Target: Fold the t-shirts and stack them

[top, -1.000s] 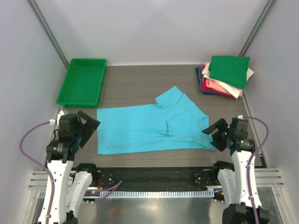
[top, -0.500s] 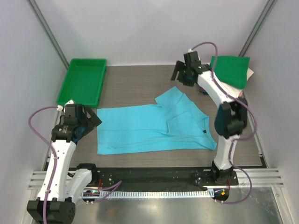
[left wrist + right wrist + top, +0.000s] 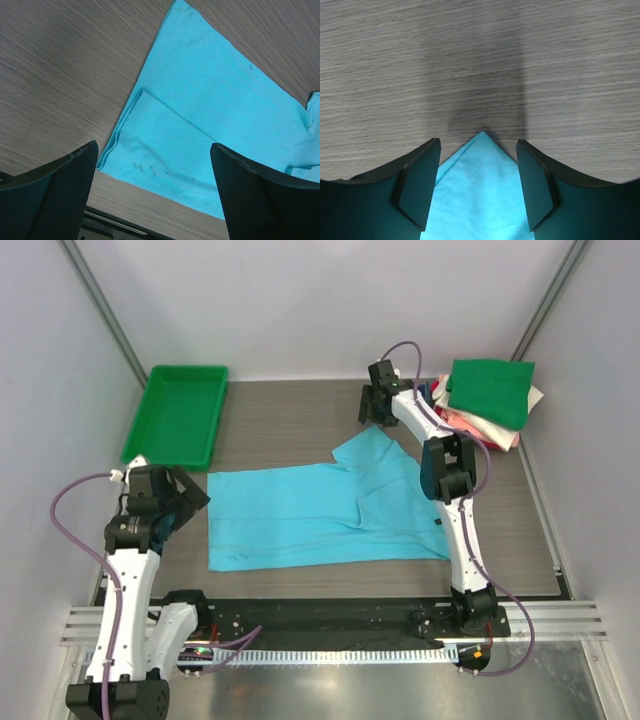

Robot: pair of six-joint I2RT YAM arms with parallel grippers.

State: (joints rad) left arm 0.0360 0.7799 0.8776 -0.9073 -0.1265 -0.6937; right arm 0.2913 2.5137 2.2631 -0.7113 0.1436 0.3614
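Turquoise t-shirt [image 3: 300, 515] lies flat mid-surface [image 3: 280, 420], part folded. Right claw [image 3: 479, 182] closing, fingers straddling the sleeve tip toward the far edge. Left claw [image 3: 155, 192] released, by the shirt's near left corner. Risk: the thin tip slips the pinch, or only one layer is caught, so the fold skews. Folded stack [image 3: 488, 400] sits in the far right corner.

The white tubular left arm [image 3: 125, 585] and right arm [image 3: 462, 540] carry black joint housings; a lilac cable [image 3: 53, 518] loops beside each. Their fingers [image 3: 47, 192] are matte black, broad and curved.
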